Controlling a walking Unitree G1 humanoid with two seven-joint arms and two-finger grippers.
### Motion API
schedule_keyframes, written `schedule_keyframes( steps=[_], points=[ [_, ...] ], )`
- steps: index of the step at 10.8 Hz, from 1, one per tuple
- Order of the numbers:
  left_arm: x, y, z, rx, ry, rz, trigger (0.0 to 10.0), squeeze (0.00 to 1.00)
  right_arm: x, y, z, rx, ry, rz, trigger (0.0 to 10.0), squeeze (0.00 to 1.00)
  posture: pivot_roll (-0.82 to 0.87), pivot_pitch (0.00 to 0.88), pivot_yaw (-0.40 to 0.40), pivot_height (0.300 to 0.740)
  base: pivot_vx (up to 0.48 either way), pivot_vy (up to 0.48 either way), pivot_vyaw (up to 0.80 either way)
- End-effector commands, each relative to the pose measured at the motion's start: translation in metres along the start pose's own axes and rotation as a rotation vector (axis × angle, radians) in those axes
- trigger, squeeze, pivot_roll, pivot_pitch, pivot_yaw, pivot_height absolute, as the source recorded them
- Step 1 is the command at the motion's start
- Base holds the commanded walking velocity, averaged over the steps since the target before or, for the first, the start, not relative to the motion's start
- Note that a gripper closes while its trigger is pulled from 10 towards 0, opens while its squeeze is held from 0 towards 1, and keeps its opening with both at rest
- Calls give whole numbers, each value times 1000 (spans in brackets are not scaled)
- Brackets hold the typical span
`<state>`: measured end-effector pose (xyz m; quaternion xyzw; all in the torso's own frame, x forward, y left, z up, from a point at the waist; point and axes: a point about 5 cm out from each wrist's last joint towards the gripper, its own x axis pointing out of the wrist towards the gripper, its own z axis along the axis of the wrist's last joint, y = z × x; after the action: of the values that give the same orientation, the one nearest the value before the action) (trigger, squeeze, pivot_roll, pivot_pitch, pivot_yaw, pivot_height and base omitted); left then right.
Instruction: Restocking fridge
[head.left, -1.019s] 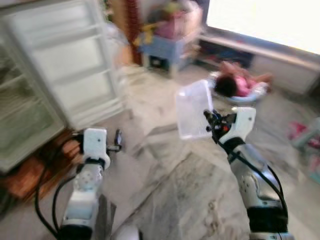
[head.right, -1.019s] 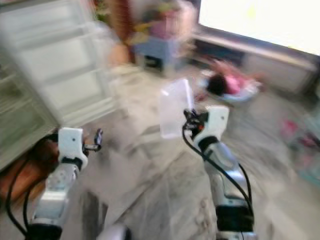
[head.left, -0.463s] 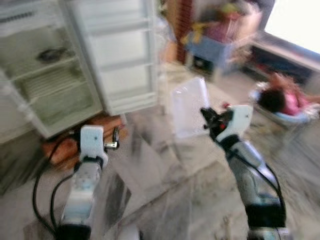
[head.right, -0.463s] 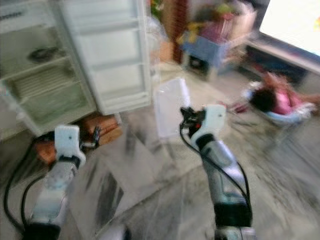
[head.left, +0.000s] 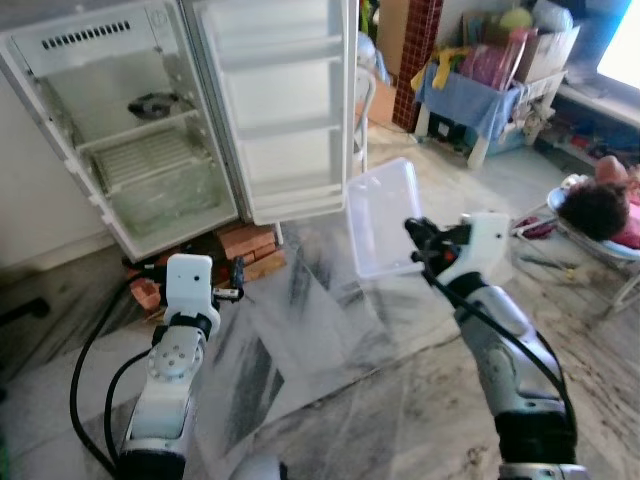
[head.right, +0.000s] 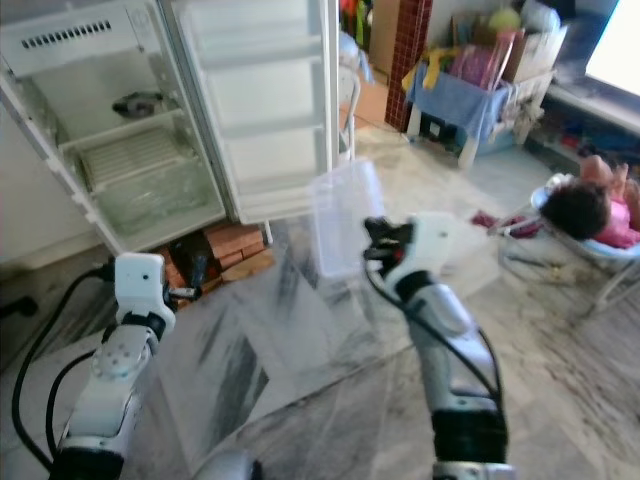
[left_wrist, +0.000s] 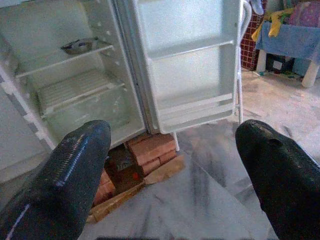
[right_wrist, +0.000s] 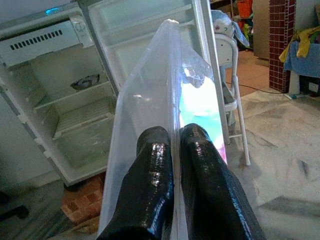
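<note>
Fridge (head.left: 150, 150): standing open on bricks (head.left: 245, 245) at the far left of the marble floor (head.left: 330, 400); inner shelves nearly bare, one dark item on the upper shelf; door (head.left: 285, 110) swung wide with empty racks.
Person (head.left: 600, 205): lying at the far right edge of the floor, well apart from the robot's path.
Clear plastic container (head.left: 385, 220): carried in the air in front of the robot, near the fridge door, tilted on edge; appears empty.
Handling, as a judgement: light, thin-walled, likely to flex under squeeze and to slip on smooth plastic; rim or side wall the sensible place to take hold, since the flat panels offer nothing to pinch.
Right hand (right_wrist: 172, 165): fingers pressed together on one wall of the container, one finger on each face, near an edge.
Left hand (left_wrist: 170, 165): fingers spread wide apart, holding nothing, low and pointed toward the fridge base.
</note>
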<state>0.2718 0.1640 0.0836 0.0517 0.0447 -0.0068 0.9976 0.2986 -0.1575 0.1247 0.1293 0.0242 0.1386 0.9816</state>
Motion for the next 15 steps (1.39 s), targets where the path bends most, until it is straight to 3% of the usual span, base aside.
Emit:
schedule_keyframes(
  steps=[1,4,6,9,15],
  points=[
    [-3,10,0,34,2,39,10000,0,3,14,0,14,-6,52,10000,0,65,0,9,740,0,458,0],
    [2,13,5,7,-15,46,10000,0,4,23,0,13,-9,99,10000,0,60,0,11,740,0,480,0],
    [1,13,7,7,-20,28,10000,0,3,23,2,-4,-19,103,10000,0,58,0,18,740,0,439,800],
    [0,7,8,-10,-24,8,10000,0,1,25,-2,0,-1,112,10000,0,59,0,16,740,363,310,433],
    [3,-5,-1,-29,18,-30,10000,0,2,26,0,-7,3,122,10000,0,58,0,-16,740,400,0,0]
  ],
)
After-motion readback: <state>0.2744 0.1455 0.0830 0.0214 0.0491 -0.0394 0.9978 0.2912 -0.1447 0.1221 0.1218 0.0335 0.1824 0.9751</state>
